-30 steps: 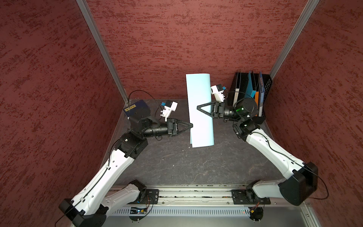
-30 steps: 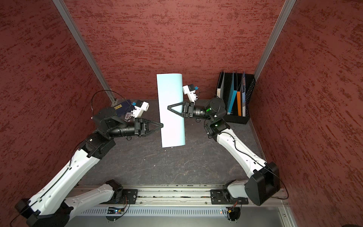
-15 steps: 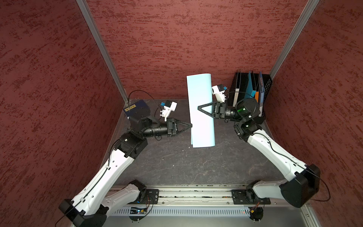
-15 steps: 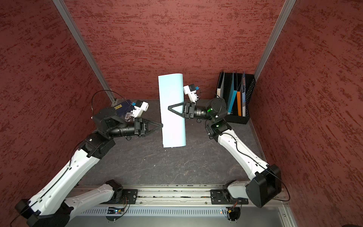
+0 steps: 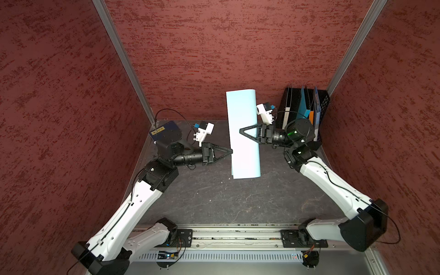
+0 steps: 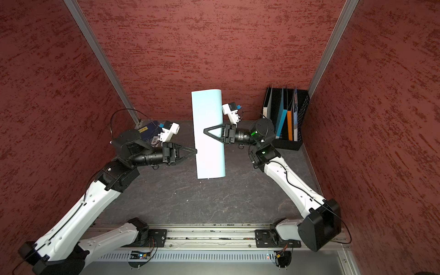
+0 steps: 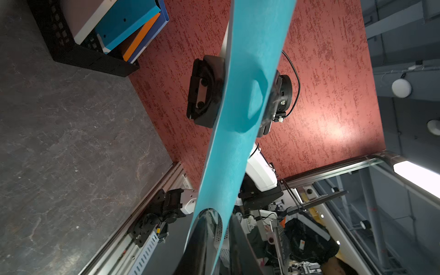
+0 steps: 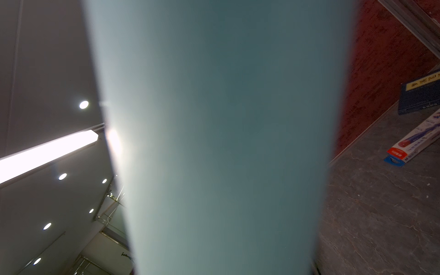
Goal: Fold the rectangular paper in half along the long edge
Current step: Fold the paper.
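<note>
While the right gripper (image 5: 241,130) holds it, the rectangular paper (image 5: 245,158) runs front-to-back.

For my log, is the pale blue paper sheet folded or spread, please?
Loosely folded: the pale blue paper sheet has one rounded, uncreased edge.

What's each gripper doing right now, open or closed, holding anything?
Left gripper: closed, pinching one long edge of the rectangular paper.
Right gripper: part open around the rectangular paper, one finger above it, one below.

Blurred and cut off, the rectangular paper (image 8: 219,142) blocks most of the right wrist view
</note>
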